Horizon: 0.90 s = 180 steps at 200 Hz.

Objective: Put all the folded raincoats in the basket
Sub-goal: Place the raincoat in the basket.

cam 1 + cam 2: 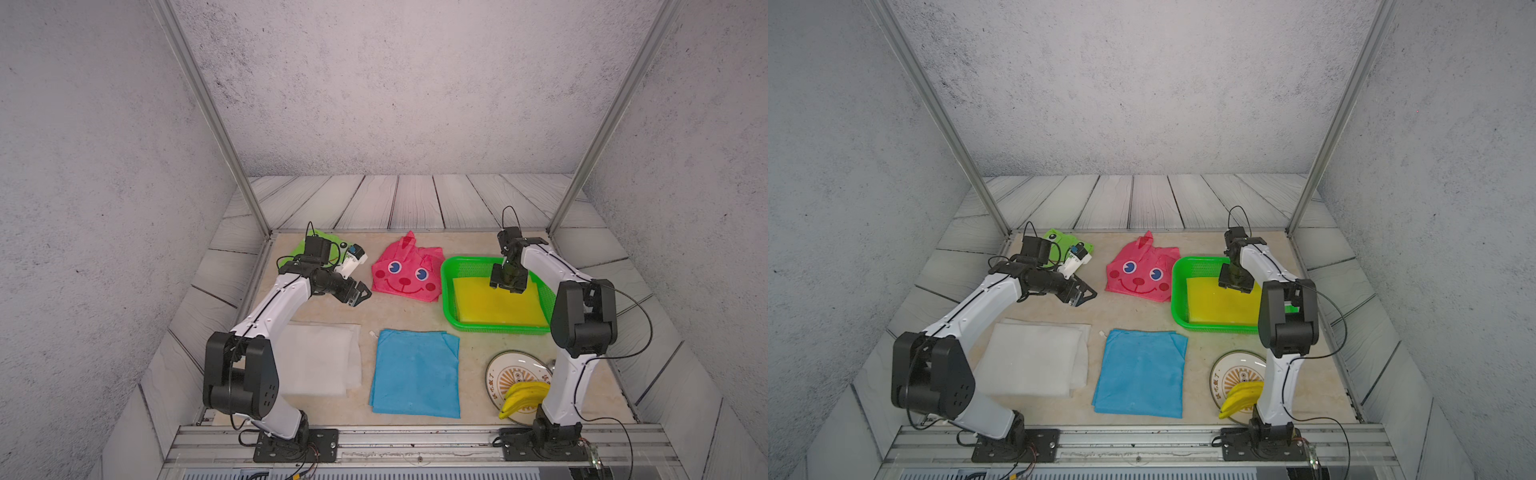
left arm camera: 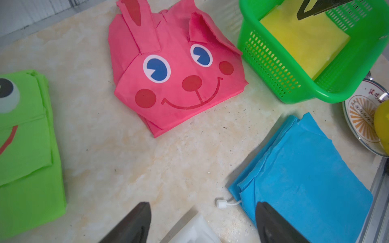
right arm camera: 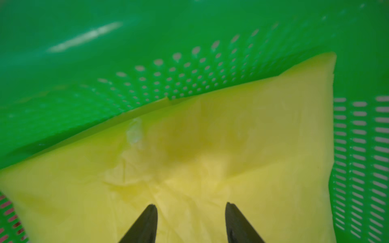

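plate (image 1: 511,365) part-hid by r. arm (image 1: 569,374), basket (image 3: 63,63) wall blurred

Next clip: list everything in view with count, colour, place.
basket: 1, bright green, far right
yellow raincoat: 1, yellow, folded in the basket
pink raincoat: 1, pink, rabbit face, beside the basket
green raincoat: 1, green, frog face, far left
blue raincoat: 1, blue, near centre
white folded cloth: 1, white, near left
plate: 1, white and orange, near right
bananas: 1 bunch, yellow, on the plate
left gripper: 1, black, open above bare table
right gripper: 1, black, jaws apart over the yellow raincoat
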Motion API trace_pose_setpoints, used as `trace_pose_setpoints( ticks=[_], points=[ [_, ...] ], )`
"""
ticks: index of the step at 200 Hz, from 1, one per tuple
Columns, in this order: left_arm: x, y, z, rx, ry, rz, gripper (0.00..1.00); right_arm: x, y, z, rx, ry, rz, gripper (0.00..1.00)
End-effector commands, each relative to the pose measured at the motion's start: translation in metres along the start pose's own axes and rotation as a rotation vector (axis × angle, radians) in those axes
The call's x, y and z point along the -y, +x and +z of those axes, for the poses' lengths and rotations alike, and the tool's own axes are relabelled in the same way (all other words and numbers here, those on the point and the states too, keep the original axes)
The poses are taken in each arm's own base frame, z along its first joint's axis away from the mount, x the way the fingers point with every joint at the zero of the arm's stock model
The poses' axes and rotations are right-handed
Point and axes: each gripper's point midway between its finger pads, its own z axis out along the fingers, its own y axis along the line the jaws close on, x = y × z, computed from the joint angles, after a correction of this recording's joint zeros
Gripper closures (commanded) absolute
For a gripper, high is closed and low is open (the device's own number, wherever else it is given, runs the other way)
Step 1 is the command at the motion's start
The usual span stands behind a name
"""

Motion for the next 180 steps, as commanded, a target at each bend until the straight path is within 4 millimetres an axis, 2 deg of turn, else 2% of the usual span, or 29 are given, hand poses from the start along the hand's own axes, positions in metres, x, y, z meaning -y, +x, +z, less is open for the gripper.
trace_pose_setpoints(
  ticks=[1, 21, 43, 61, 72, 90, 100, 114, 135, 165, 180],
  points=[
    [-0.004, -0.005, -0.008, 0.038, -0.041, 0.019, 0.16, 0.015, -0.005, 0.011, 0.006, 0.015, -0.018, 0.42],
    [-0.007, 0.003, -0.002, 0.031, -0.057, 0.005, 0.16, 0.014, 0.007, 0.025, -0.029, 0.005, -0.029, 0.42],
    [0.0, 0.011, 0.004, 0.01, -0.001, -0.027, 0.15, 0.016, 0.008, 0.014, 0.005, -0.007, -0.025, 0.42],
    [0.021, 0.02, 0.008, -0.004, 0.106, -0.044, 0.14, 0.015, 0.004, -0.018, 0.052, -0.034, -0.036, 0.43],
    [0.032, 0.029, 0.015, -0.023, 0.15, -0.038, 0.08, 0.013, 0.004, -0.042, 0.074, -0.065, -0.033, 0.42],
    [0.04, 0.042, 0.026, -0.079, 0.157, -0.011, 0.08, 0.001, 0.015, -0.083, 0.116, -0.159, -0.049, 0.4],
    [0.047, 0.047, 0.03, -0.105, 0.176, 0.003, 0.08, -0.005, 0.024, -0.102, 0.139, -0.189, -0.079, 0.35],
    [0.054, 0.05, 0.034, -0.114, 0.194, 0.028, 0.08, -0.013, 0.041, -0.122, 0.126, -0.231, -0.117, 0.3],
    [0.064, 0.053, 0.042, -0.147, 0.231, 0.129, 0.09, -0.037, 0.078, -0.136, 0.076, -0.329, -0.185, 0.28],
    [0.073, 0.055, 0.062, -0.245, 0.268, 0.191, 0.13, -0.07, 0.145, -0.136, -0.034, -0.413, -0.277, 0.27],
    [0.078, 0.059, 0.07, -0.276, 0.292, 0.224, 0.14, -0.072, 0.179, -0.135, -0.089, -0.431, -0.314, 0.3]
  ],
)
